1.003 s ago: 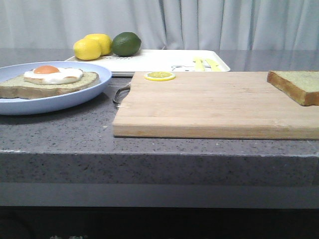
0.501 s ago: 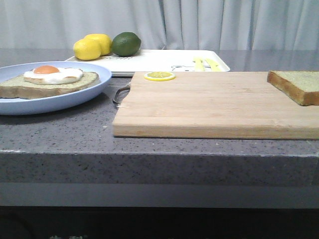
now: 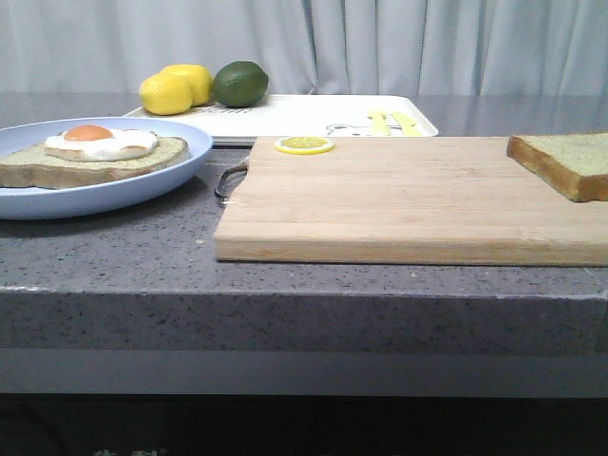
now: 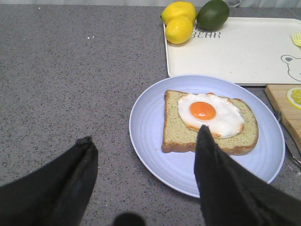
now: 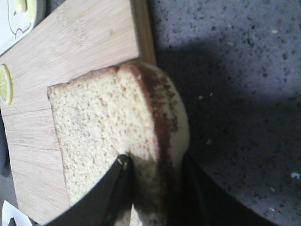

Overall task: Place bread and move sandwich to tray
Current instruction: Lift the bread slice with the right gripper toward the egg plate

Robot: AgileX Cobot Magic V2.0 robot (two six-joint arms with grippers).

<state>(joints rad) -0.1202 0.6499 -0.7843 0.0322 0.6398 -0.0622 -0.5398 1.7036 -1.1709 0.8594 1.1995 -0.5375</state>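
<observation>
The bread (image 3: pixel 565 163), a thick greenish-tan slice with brown crust, sits at the right end of the cutting board (image 3: pixel 408 199). In the right wrist view my right gripper (image 5: pixel 155 160) is shut on the bread (image 5: pixel 103 127), with one finger on its face and the other round its crust edge. The sandwich (image 3: pixel 95 152), a slice topped with a fried egg, lies on the pale blue plate (image 3: pixel 95 199). My left gripper (image 4: pixel 145 133) is open and empty above the plate's (image 4: pixel 150 127) near rim, just short of the sandwich (image 4: pixel 209 120). The white tray (image 3: pixel 304 116) lies behind the board. Neither gripper shows in the front view.
Two lemons (image 3: pixel 176 87) and an avocado (image 3: pixel 239 83) sit on the tray's far left corner. A lemon slice (image 3: pixel 304 144) lies on the board's back left edge. The board has a metal handle (image 3: pixel 228 180) toward the plate. Grey counter surrounds everything.
The bread has shifted very slightly to the left at the board's right end. Nothing else has moved.
</observation>
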